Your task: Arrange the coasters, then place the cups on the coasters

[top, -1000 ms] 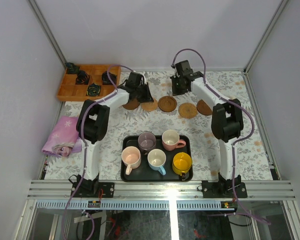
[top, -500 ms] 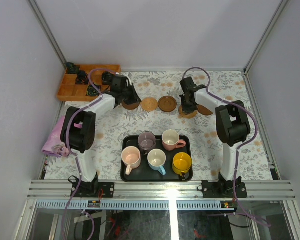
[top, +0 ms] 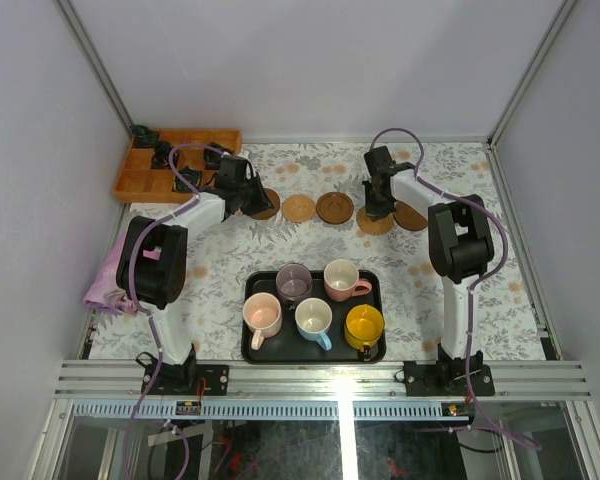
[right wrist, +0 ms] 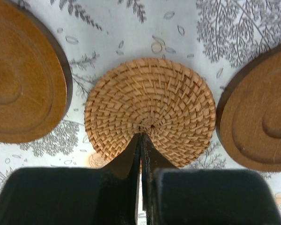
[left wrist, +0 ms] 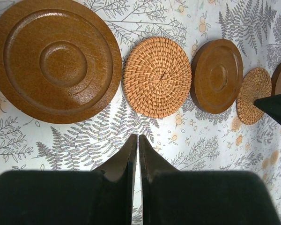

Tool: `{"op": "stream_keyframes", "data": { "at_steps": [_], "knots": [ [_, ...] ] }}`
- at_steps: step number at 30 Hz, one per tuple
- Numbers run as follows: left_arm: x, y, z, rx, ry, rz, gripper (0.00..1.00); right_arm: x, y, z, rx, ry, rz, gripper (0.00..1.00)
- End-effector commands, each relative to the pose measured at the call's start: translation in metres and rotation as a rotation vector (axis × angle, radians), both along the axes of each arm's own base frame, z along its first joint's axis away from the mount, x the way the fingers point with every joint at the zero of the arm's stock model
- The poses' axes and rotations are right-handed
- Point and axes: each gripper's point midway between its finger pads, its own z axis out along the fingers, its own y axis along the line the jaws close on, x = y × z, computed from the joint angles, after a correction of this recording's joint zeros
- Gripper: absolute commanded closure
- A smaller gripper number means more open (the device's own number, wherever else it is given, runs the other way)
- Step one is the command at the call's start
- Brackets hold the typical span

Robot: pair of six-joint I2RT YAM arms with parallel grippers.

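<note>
Five coasters lie in a row at the back of the table: a wooden one (top: 267,207), a woven one (top: 299,208), a wooden one (top: 334,207), a woven one (top: 373,224) and a wooden one (top: 414,217). My left gripper (left wrist: 137,138) is shut and empty, just in front of the big wooden coaster (left wrist: 56,61) and the woven one (left wrist: 157,77). My right gripper (right wrist: 141,136) is shut, its tips over the centre of the second woven coaster (right wrist: 150,101). Five cups stand on the black tray (top: 254,350): mauve (top: 294,283), salmon (top: 341,280), peach (top: 262,315), blue (top: 313,318), yellow (top: 364,325).
A wooden compartment box (top: 140,184) with small black objects sits at the back left, close to my left arm. A pink cloth (top: 113,278) lies at the left edge. Grey walls and metal posts close in the table on three sides.
My left gripper has swung left and now hovers by the leftmost coaster. My right gripper has come forward and down onto the woven coaster. The coasters have barely shifted.
</note>
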Motion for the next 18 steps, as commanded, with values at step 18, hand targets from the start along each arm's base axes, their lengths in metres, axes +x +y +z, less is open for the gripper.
{"op": "stream_keyframes", "data": {
  "at_steps": [18],
  "knots": [
    [0.011, 0.023, 0.015, 0.031, -0.062, 0.077, 0.97, 0.044, 0.0, -0.008, 0.048, -0.025, -0.006, 1.0]
  ]
}}
